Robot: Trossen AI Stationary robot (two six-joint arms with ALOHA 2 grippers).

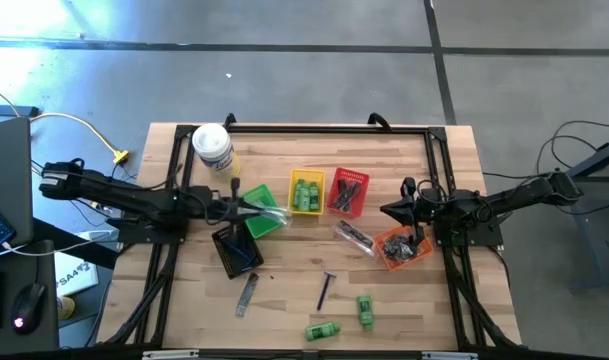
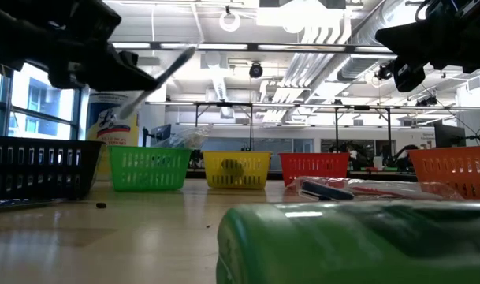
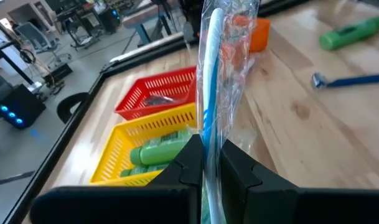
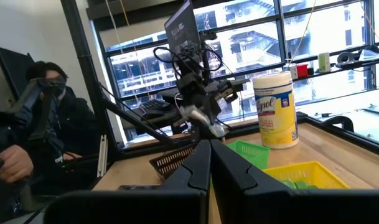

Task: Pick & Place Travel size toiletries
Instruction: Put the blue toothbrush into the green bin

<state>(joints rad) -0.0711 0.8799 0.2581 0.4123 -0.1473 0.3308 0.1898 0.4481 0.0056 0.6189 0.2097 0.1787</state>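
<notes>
My left gripper (image 1: 240, 207) hovers over the green basket (image 1: 259, 210), shut on a clear-wrapped white and blue stick (image 3: 213, 74). The yellow basket (image 1: 306, 192) holds green mini bottles (image 3: 157, 152). On the bare wood lie two green bottles (image 1: 365, 310), a dark blue razor (image 1: 326, 290), a grey comb (image 1: 247, 294) and a clear packet (image 1: 354, 235). My right gripper (image 1: 392, 211) waits shut and empty at the right, between the red basket (image 1: 347, 192) and the orange basket (image 1: 402, 246). My left gripper pinches the wrapped stick between its two fingers (image 3: 186, 165) at one end (image 3: 209, 146). The fingers come nearly level from the table's left and lie along the stick. It juts out ahead of them, lifted clear above the green basket.
A black basket (image 1: 236, 250) sits just nearer than the left gripper. A white canister with a yellow label (image 1: 214, 148) stands at the far left. A black frame (image 1: 324, 128) rims the table. A person (image 4: 33, 124) sits beyond the table's left side.
</notes>
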